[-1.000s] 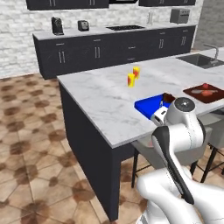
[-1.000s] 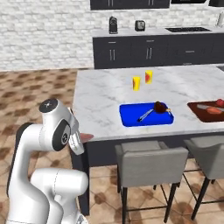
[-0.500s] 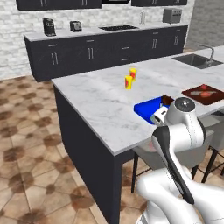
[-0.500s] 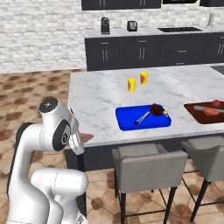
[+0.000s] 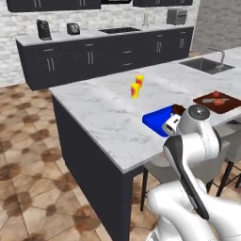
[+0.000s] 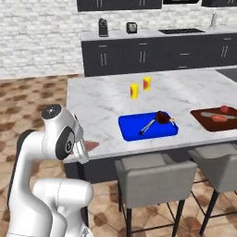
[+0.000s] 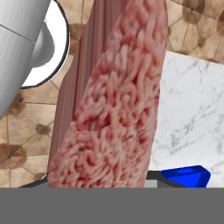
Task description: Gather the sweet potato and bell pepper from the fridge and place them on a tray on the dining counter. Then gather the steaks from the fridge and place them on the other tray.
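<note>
Claw (image 6: 89, 147) low left of right base view, clamped on steak (image 7: 118, 100). Dark rounded item and thin stick-like thing seemingly on blue tray (image 6: 148, 126) mid-tabletop; steak not yet on brown tray (image 6: 216, 119).

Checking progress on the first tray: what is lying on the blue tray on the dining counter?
On the blue tray lie a dark reddish-brown rounded item and a thin dark stick-like thing. Too small to identify.
</note>
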